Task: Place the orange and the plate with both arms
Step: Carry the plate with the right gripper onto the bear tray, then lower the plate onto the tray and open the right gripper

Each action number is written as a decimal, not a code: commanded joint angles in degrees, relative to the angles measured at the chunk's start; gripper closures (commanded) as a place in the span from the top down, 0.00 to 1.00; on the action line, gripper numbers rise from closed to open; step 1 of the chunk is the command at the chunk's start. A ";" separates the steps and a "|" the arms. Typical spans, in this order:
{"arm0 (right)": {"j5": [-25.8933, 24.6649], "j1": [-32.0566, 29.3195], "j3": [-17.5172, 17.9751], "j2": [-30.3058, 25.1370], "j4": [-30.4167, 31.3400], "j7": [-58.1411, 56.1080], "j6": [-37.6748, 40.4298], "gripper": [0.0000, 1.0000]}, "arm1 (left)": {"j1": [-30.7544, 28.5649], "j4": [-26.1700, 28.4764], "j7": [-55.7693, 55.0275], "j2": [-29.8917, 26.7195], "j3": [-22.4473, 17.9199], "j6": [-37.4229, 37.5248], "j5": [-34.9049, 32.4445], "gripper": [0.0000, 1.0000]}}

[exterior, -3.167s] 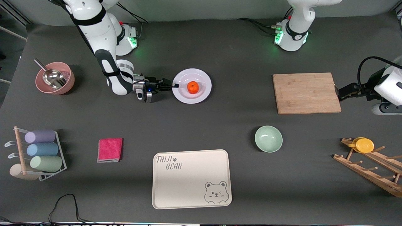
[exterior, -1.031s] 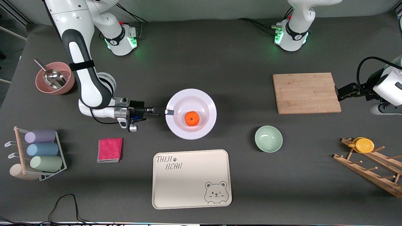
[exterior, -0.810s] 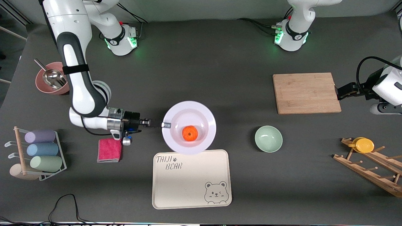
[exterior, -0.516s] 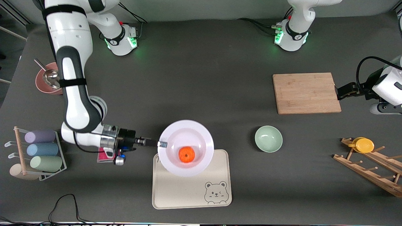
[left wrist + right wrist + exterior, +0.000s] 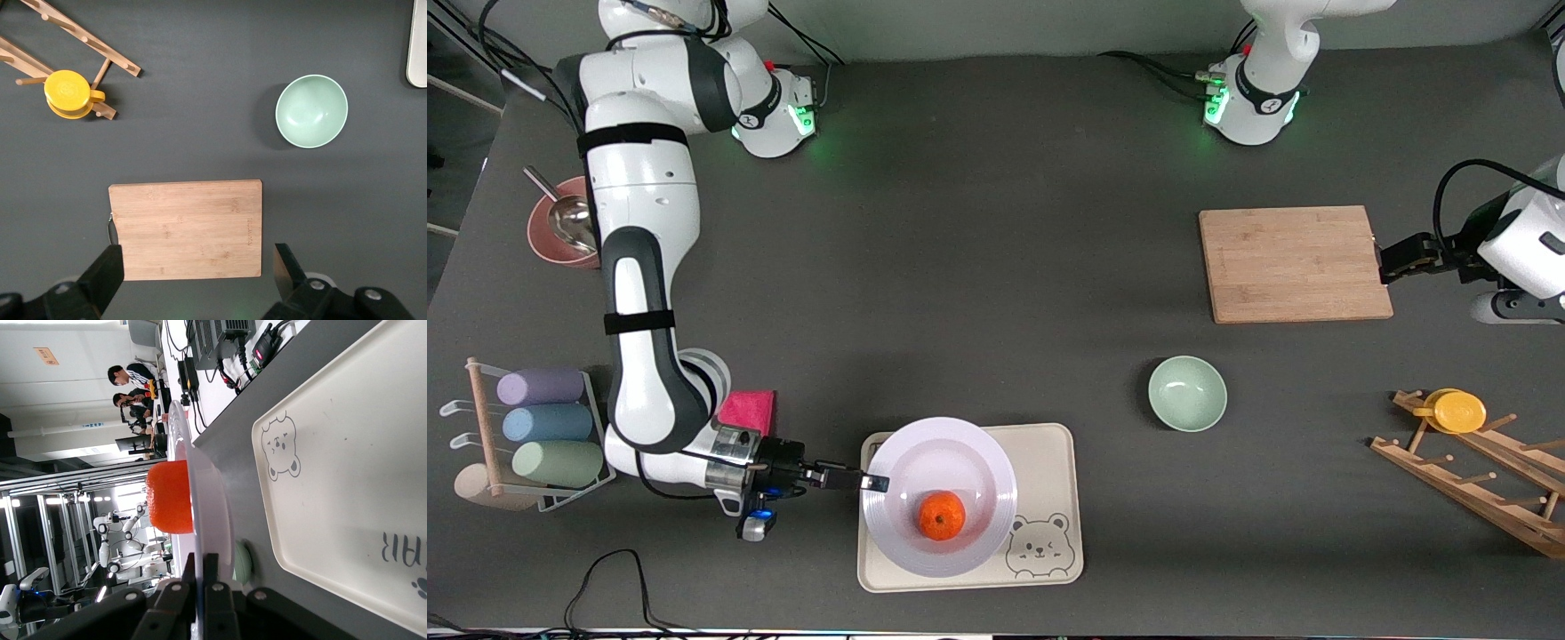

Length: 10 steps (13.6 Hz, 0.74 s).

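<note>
The white plate [image 5: 960,462] carries the orange [image 5: 942,516] and hangs a little above the cream bear tray [image 5: 1049,444]. My right gripper [image 5: 871,483] is shut on the plate's rim at the edge toward the right arm's end of the table. In the right wrist view the plate [image 5: 213,513] shows edge-on between the shut fingers [image 5: 215,577], with the orange [image 5: 170,497] on it and the tray [image 5: 353,487] under it. My left gripper [image 5: 1392,256] waits open and empty beside the wooden cutting board [image 5: 1294,263], over the board [image 5: 187,230] in its own view.
A pale-green bowl [image 5: 1187,393] sits beside the tray toward the left arm's end. A pink cloth [image 5: 749,409], a rack of coloured cups [image 5: 543,427] and a pink bowl with a scoop [image 5: 560,227] lie at the right arm's end. A wooden rack with a yellow cup [image 5: 1458,411] is past the bowl.
My right gripper has carried the plate with the orange from the table's middle toward the front camera, to over the bear tray. The left arm has not moved.
</note>
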<state>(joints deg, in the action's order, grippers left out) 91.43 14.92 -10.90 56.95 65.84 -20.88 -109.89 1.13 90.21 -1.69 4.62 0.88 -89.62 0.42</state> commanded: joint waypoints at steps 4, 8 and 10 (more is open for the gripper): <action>1.03 -1.65 1.23 8.87 -8.09 -4.85 1.08 0.00 | 0.28 -0.03 0.64 -0.40 -0.09 0.85 -0.60 1.00; 1.21 -1.56 1.75 11.60 -8.27 -9.70 -1.11 0.00 | 0.28 -0.03 0.64 -0.40 -0.09 0.85 -0.60 1.00; 1.21 -1.74 3.06 12.74 -8.27 -10.93 -1.82 0.00 | 0.28 -0.03 0.64 -0.31 -0.18 0.76 -0.60 1.00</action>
<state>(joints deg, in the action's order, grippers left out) 91.43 14.06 -9.84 67.67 60.45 -29.91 -111.32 1.13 90.22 -1.69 4.62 0.88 -89.61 0.42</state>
